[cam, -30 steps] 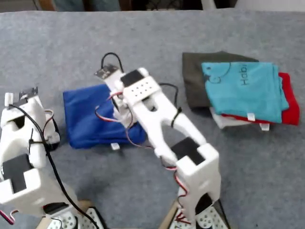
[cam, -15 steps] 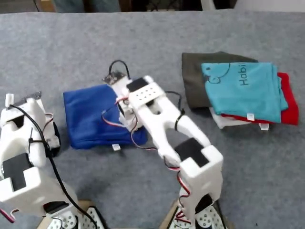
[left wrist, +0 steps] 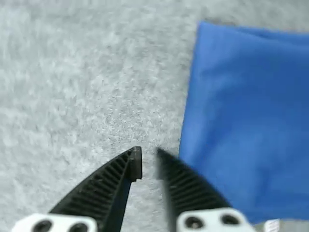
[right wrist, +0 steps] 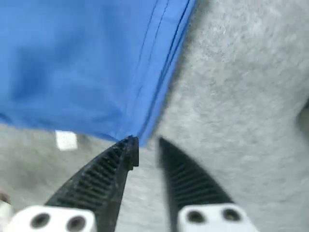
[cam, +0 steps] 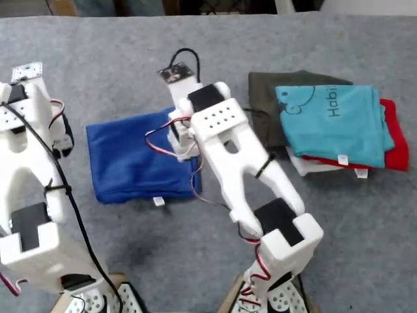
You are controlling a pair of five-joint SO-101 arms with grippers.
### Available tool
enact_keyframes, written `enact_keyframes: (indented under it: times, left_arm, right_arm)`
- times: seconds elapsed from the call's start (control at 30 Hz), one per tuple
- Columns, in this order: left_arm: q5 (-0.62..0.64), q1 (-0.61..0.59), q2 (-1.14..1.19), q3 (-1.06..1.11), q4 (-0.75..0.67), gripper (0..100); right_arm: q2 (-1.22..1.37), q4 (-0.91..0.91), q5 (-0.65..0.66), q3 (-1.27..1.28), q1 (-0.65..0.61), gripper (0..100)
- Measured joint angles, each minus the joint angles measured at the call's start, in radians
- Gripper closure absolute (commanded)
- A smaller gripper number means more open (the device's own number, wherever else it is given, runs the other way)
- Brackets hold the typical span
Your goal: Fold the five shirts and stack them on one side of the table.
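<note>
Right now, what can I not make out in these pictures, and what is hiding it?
- High view: one side of the blue shirt lies under the right arm, so that edge cannot be checked.
- High view: the white shirt and the red shirt are mostly covered by the teal shirt, so their folds cannot be judged.
- Left wrist view: the blue shirt runs off the picture's edge.

Dark lettering runs sideways near one edge of the turquoise shirt.
</note>
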Motion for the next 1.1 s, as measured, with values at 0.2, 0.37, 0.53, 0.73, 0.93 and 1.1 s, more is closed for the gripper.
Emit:
enact_keyframes:
  times: [0.2, 0.37, 0.53, 0.73, 0.93, 1.1]
  left_arm:
    - [0.118, -0.044, 0.138, -0.028, 0.0, 77]
    - [0.121, -0.098, 0.242, -0.028, 0.0, 78]
    - [0.121, -0.135, 0.287, -0.029, 0.002, 78]
    - [0.121, -0.141, 0.288, -0.035, 0.002, 78]
    - [0.121, -0.141, 0.288, -0.035, 0.002, 78]
    - [0.121, -0.141, 0.288, -0.035, 0.002, 78]
  right_arm:
    - [0.104, -0.06, -0.269, -0.002, -0.068, 60.1]
    - [0.232, -0.132, -0.433, -0.025, -0.114, 60.1]
    - [0.367, -0.152, -0.539, -0.127, -0.12, 60.3]
    - [0.477, -0.149, -0.641, -0.201, -0.12, 60.3]
    - [0.512, -0.147, -0.657, -0.221, -0.124, 60.3]
    - [0.512, -0.147, -0.658, -0.221, -0.126, 64.2]
